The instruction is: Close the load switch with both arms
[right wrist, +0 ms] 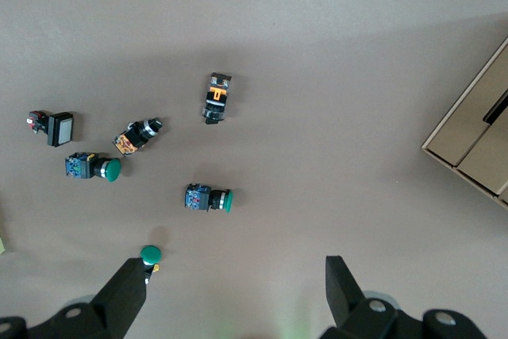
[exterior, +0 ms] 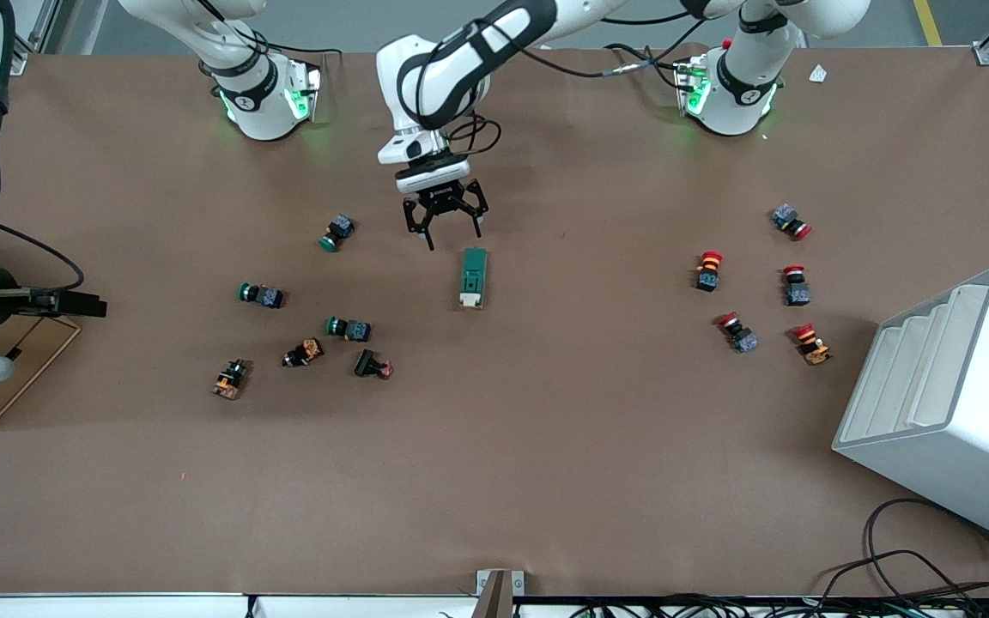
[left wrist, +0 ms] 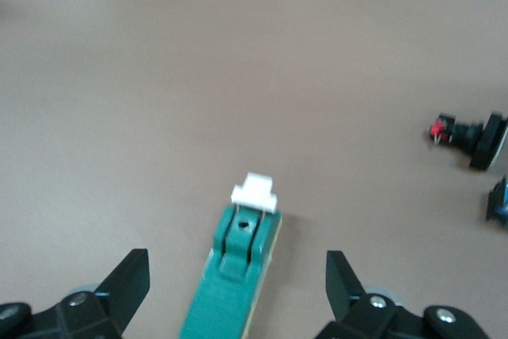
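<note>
The load switch (exterior: 473,277) lies flat mid-table, a dark green block whose cream-white lever end (exterior: 470,299) points toward the front camera. My left gripper (exterior: 452,230) hangs open over the table at the switch's green end, not touching it. In the left wrist view the switch (left wrist: 238,283) runs between the spread fingers (left wrist: 127,283), with the white lever (left wrist: 255,193) at its tip. My right gripper (right wrist: 236,271) shows at the left edge of the front view. It is open and empty, high over the green-capped push buttons (right wrist: 208,198).
Green and orange push buttons (exterior: 348,328) are scattered toward the right arm's end, red ones (exterior: 708,269) toward the left arm's end. A white stepped bin (exterior: 949,403) stands near that end's front corner. A cardboard box (exterior: 5,369) sits at the table edge.
</note>
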You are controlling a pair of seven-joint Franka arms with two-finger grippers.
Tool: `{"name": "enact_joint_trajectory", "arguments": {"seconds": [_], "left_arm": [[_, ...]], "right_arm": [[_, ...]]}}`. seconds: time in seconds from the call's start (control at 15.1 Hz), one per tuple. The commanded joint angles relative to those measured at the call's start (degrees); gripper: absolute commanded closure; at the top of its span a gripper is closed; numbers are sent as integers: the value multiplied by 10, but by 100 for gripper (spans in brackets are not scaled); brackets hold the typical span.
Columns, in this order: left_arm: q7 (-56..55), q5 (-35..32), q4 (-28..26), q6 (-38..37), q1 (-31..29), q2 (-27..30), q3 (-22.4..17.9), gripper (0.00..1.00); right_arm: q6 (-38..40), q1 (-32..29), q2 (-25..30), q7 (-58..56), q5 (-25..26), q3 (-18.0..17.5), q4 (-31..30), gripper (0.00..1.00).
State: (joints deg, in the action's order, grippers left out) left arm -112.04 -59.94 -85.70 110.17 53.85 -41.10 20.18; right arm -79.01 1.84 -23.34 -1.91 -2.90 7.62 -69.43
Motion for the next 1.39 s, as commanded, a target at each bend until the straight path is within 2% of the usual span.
{"name": "enact_joint_trajectory", "arguments": {"seconds": [0.0,0.13,0.4,0.66,1.0,1.06,1.33], "left_arm": [[100,72,18,0,-29,41,3,2],[156,111,29,0,-53,59,3,2],[278,211,89,-8,-98,80,-1,1],[370,266,102,-15,-159,106,3,1],[440,348,115,-15,-234,149,3,1],[444,365,114,-15,-250,163,1,1],[447,406,114,-52,-305,201,3,0]], "right_arm": [[11,-10,-2,-5,11,-9,8,0],[11,-11,-1,-5,9,-9,11,0],[11,-15,-1,-1,11,-9,24,0],[11,-19,0,-4,11,-11,29,0],[36,-14,36,-2,11,-15,21,0],[36,-11,41,-2,11,-14,17,0],[-10,-10,107,-1,11,-15,-75,0]]}}
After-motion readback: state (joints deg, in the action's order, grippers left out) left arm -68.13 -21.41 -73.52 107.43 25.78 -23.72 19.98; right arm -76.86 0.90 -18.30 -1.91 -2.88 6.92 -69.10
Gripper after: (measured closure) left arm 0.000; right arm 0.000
